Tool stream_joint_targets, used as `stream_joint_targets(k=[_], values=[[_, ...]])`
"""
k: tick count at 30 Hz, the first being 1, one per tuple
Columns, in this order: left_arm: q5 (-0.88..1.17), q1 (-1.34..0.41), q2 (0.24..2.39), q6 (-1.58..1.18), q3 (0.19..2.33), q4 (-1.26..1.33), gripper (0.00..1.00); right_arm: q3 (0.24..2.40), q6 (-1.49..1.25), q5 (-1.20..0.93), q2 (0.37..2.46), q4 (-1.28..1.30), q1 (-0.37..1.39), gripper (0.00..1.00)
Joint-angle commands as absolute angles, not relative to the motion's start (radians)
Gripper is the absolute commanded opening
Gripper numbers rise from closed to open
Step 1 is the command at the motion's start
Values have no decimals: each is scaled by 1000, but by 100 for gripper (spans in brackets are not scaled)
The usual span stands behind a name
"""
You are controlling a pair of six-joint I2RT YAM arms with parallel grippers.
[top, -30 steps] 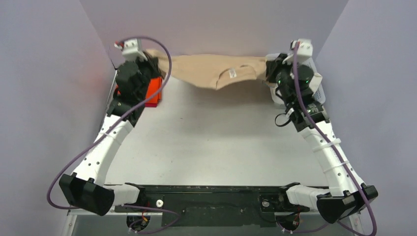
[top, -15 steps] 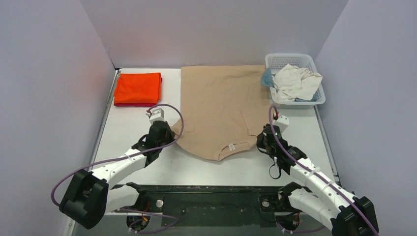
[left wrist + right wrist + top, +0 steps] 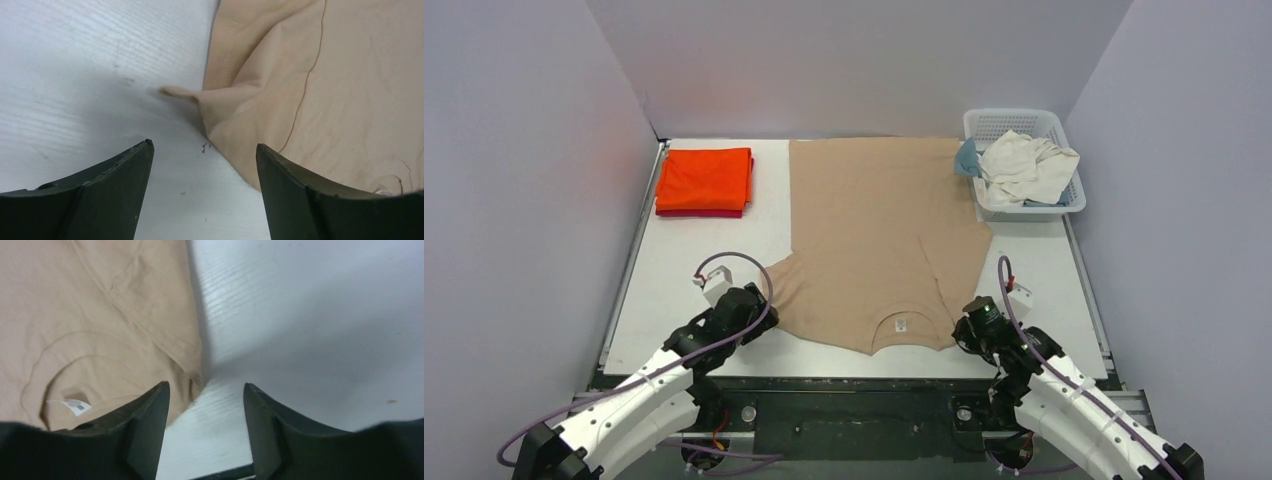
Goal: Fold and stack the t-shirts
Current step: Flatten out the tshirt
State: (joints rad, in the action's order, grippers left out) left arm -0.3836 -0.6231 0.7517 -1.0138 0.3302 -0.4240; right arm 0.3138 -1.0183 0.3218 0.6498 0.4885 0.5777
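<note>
left end effector [image 3: 202, 150]: jaws apart, nothing between them, low over bare tabletop [image 3: 694, 270]
right end effector [image 3: 205, 387]: jaws apart, not gripping; tabletop and the tan shirt's edge show in the gap
tan t-shirt [image 3: 874, 230]: spread flat on the tabletop between the two end effectors, collar end toward the arm bases, hem toward the far wall
tan shirt vs left end effector: sleeve [image 3: 235, 100] lies just ahead and to its right; a small pointed fold of the sleeve [image 3: 175, 92] sticks out ahead of the gap, not touching the fingers
tan shirt vs right end effector: shoulder edge [image 3: 192, 365] just ahead and to its left, near the left fingertip; contact with that finger can't be told
neck label [image 3: 75, 406]: inside the collar, left of the right end effector
orange t-shirt [image 3: 705, 178]: folded, far ahead of the left end effector, well apart from it
dark red t-shirt [image 3: 699, 212]: folded under the orange one, only its near edge shows
basket [image 3: 1024, 120]: far ahead of the right end effector, at the far right corner
cream-white t-shirt [image 3: 1024, 165]: crumpled in the basket
blue t-shirt [image 3: 967, 158]: bit showing at the basket's left rim, touching the tan shirt's edge
</note>
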Motion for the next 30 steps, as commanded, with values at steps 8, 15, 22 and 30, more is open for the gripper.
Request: stream_joint_targets(k=[8,15,22,30], values=[[-349,-640,739,-879,577,-460,87,595,-769,358,682,589,584,94],[-247,-602,1165,-697,819,-190,88,652,-857,269,993,376,584,94],[28,-502,1553,-683,899,-80,89,612,-909,236,1195,253,572,94],[26,-574,1563,-714,716,-77,90,629,-899,197,1361,238,496,94]])
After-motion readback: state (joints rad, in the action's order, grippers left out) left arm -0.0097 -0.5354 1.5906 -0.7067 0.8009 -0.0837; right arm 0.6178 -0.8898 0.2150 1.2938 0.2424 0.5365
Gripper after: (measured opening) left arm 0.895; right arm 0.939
